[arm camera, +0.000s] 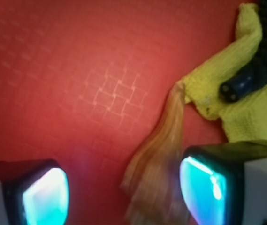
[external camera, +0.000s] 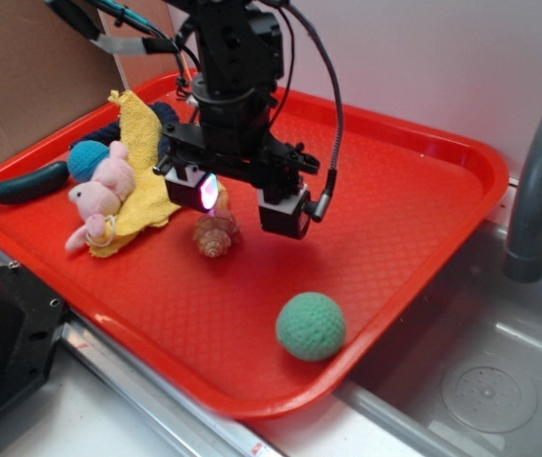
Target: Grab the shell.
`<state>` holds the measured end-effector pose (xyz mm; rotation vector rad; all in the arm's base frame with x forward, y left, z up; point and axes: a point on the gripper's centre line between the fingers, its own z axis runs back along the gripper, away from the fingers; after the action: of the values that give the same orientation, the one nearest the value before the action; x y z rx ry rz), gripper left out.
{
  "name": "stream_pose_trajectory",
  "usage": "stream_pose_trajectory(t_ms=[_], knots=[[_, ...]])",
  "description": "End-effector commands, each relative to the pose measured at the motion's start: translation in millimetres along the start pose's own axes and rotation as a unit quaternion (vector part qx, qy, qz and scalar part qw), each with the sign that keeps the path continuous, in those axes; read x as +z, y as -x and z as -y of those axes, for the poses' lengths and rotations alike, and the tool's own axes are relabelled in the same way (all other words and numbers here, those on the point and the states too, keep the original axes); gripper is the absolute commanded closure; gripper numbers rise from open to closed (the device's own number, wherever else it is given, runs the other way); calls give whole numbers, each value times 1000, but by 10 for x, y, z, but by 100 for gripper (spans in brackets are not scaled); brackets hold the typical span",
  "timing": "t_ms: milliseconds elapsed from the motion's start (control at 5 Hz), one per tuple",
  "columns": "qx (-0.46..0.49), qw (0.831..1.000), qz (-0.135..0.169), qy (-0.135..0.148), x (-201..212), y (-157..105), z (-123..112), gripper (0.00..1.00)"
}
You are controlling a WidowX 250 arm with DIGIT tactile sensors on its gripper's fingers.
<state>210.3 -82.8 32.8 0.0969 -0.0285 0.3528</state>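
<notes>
white wall [external camera: 423,57], steel sink [external camera: 480,381], grey faucet [external camera: 537,181]

In the wrist view the shell [arm camera: 159,173] was smeared by blur, its ridges unreadable, and its wide end ran off the bottom edge. Both fingers [arm camera: 44,197] were cut by that same edge, so their full shape did not show. Whether the right pad touched the shell could not be told. The yellow cloth [arm camera: 246,93] and a dark rope [arm camera: 260,61] ran off the right and top edges. In the exterior view the gripper [external camera: 242,195] hid the shell's [external camera: 215,234] top, the pink toy hid part of a blue ball [external camera: 87,157], and the faucet [external camera: 537,181] was cut off at the right.
</notes>
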Motion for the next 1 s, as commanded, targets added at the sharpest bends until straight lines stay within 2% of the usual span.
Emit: stream_pose_trajectory(t_ms=[0, 200, 600, 800], knots=[[-13, 1000, -11, 17, 68, 580, -273, 0], [-8, 1000, 0, 25, 184, 659, -400, 0], [-139, 988, 11, 71, 160, 737, -497, 0], [-180, 981, 10, 75, -10, 211, -471, 0]])
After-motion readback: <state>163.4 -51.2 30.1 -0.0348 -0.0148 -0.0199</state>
